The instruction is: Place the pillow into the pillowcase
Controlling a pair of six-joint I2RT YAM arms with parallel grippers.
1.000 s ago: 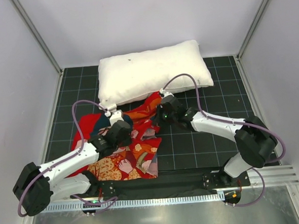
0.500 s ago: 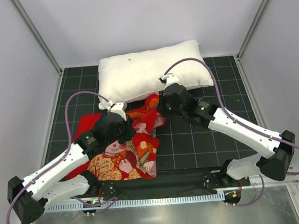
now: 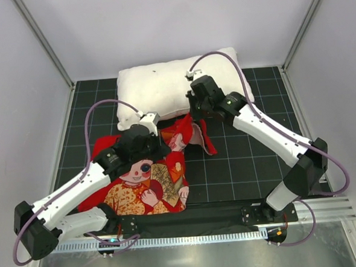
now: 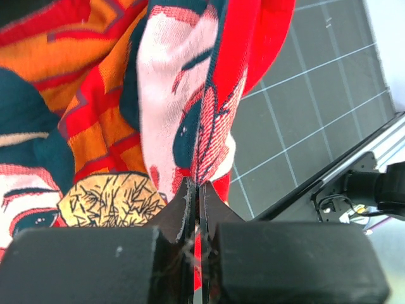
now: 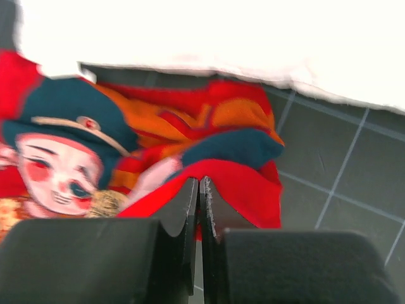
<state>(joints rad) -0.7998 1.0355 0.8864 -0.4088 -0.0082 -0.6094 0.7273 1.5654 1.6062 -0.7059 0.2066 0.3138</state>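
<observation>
The white pillow (image 3: 163, 89) lies at the back of the dark gridded mat; it also shows at the top of the right wrist view (image 5: 253, 44). The red cartoon-print pillowcase (image 3: 142, 184) lies crumpled in front of it. My left gripper (image 3: 156, 148) is shut on a fold of the pillowcase (image 4: 209, 114) and holds it up. My right gripper (image 3: 195, 111) is slightly open above a red edge of the pillowcase (image 5: 234, 183), lifted near the pillow's front edge.
The dark gridded mat (image 3: 246, 159) lies bare to the right of the pillowcase. Grey walls with metal posts (image 3: 42, 42) close in the sides and back. A metal rail (image 3: 190, 235) runs along the near edge, and it also shows in the left wrist view (image 4: 354, 171).
Both grippers have lifted and moved towards the pillow with the pillowcase in the left one. The right arm has stretched out far back. More of the cartoon face shows on the case.
</observation>
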